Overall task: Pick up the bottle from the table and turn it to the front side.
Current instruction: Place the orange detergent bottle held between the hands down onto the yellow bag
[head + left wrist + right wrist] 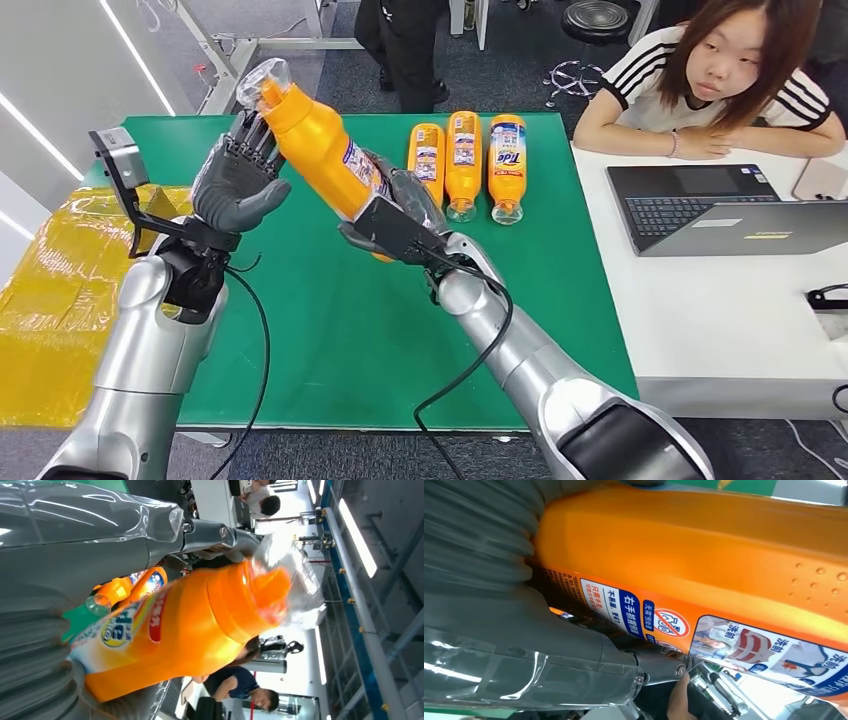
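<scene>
Fingers of the left hand spread up against the neck of the orange plastic detergent bottle, dark and slightly curled, touching it just below the clear-wrapped cap; whether truly clasping or merely propping cannot be told. Fingers of the right hand wrapped firmly round the bottle's lower body, bearing it. Then by size: green-topped bench spread beneath both silver arms; white desk butted against its right edge, with a person leaning folded arms on the far side; crinkled yellow plastic sheeting lying on the bench's left part; open dark laptop on the white desk. Held bottle lifted clear of the bench, tilted with cap up and away toward the left, base low in the right hand, printed label turned sideways just above that grip; close in the right wrist view, blue-and-white label panels with Chinese print along the orange body; in the left wrist view, brand logo and crumpled clear wrap over the cap. Three more orange bottles lying flat side by side on the far part of the bench, labels up, caps toward the robot.
</scene>
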